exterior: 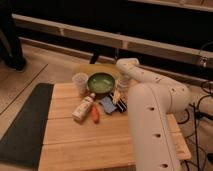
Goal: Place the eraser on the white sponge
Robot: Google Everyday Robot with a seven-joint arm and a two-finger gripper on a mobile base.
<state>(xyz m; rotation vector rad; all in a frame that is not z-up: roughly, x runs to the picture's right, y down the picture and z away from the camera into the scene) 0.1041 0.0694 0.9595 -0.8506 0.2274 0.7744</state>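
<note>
The white sponge, a pale bluish pad, lies on the wooden table just right of the centre. I cannot make out the eraser, which may be hidden by my arm. My gripper hangs from the big white arm and points down right above the sponge's right side. I cannot tell whether it touches the eraser.
A green bowl and a clear cup stand behind the sponge. A white bottle and an orange carrot-like stick lie to its left. A black mat borders the table's left side.
</note>
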